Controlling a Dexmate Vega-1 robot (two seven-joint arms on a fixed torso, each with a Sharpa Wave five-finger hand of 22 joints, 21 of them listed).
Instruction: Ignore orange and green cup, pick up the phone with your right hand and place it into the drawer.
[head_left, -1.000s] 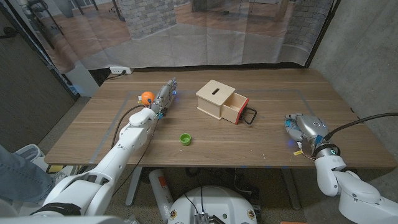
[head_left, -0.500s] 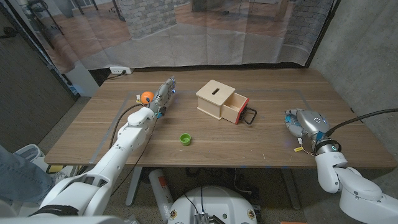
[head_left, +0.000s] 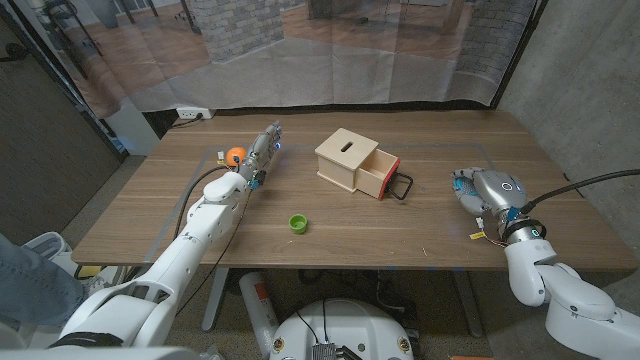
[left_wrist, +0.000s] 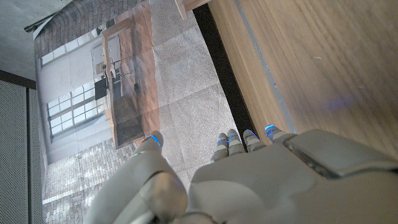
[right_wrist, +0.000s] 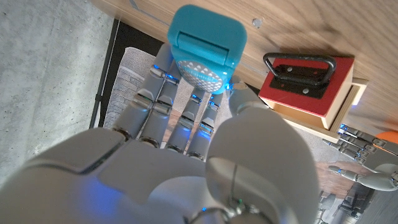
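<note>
My right hand (head_left: 487, 194) grips a teal phone (head_left: 463, 188) above the table's right side, to the right of the drawer. In the right wrist view the phone (right_wrist: 205, 46) sticks out past my fingers (right_wrist: 163, 93), pointing toward the drawer's red front (right_wrist: 301, 79) and its black handle. The drawer (head_left: 380, 177) stands pulled out of a light wooden box (head_left: 346, 155) at mid table. My left hand (head_left: 264, 152) stretches out with its fingers apart beside the orange (head_left: 236, 155), holding nothing.
A small green cup (head_left: 297, 222) stands in front of the box, toward the near edge. The table's far edge (left_wrist: 249, 81) runs just past my left hand (left_wrist: 261, 180). A grey concrete wall rises to the right of the table.
My right hand has moved left and slightly away from the near edge with the phone, closing on the drawer. The left arm has hardly moved.
</note>
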